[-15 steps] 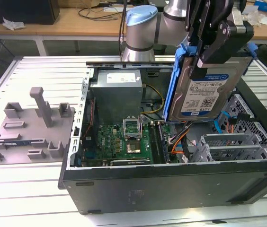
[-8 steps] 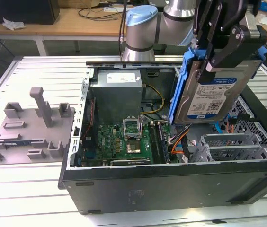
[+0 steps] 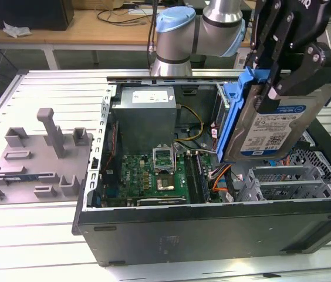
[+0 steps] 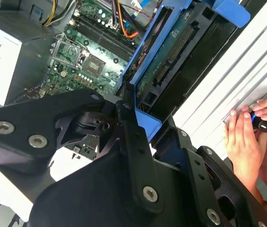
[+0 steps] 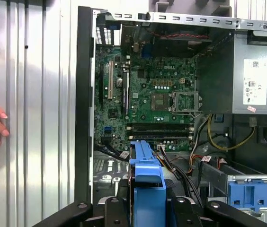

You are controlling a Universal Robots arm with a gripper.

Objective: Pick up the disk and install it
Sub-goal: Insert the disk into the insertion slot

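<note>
Computer case (image 3: 212,229), centre of exterior view: lies open, houses motherboard (image 3: 154,173) and power supply (image 3: 145,114). Gripper (image 3: 271,97), the exterior view's upper right: fingers (image 3: 294,76) clamped on disk (image 3: 271,132), over case

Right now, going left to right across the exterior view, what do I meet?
Grey fixture → motherboard → disk, held by the gripper with its jaws shut on it.

1 disk (image 3: 274,126), 1 pincer (image 3: 269,94), 1 PC case (image 3: 212,235), 1 grey fixture (image 3: 36,158)
</note>
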